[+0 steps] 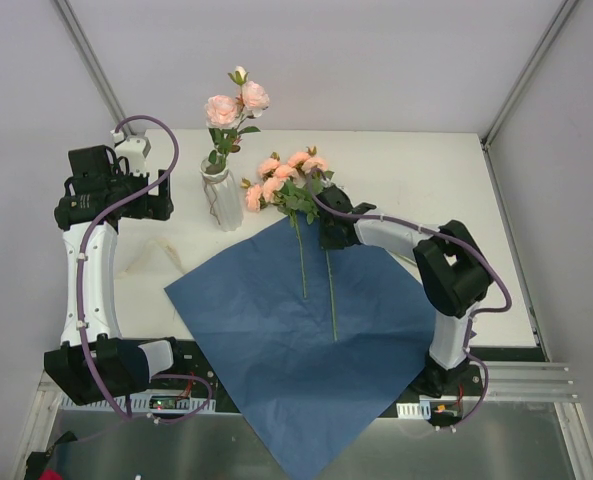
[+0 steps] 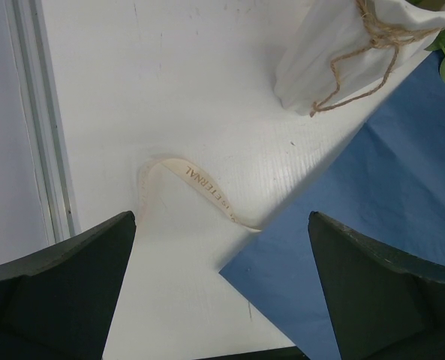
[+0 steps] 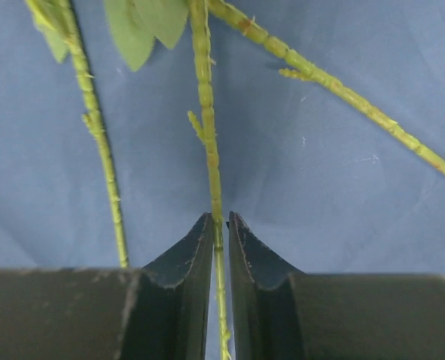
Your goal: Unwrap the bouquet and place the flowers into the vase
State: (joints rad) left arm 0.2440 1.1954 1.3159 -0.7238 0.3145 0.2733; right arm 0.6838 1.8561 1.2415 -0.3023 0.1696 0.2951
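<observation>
Right wrist view gives you the right gripper, jaws barely parted around one green stem of the peach-pink artificial roses lying across the flat blue paper sheet; pinching or not, can't tell; left gripper jaws spread wide above the white worktop; slim white ribbed vase just beside the blooms.

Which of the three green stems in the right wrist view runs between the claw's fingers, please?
The middle stem: it runs straight down into the right claw; the left stem and right stem pass outside.
</observation>
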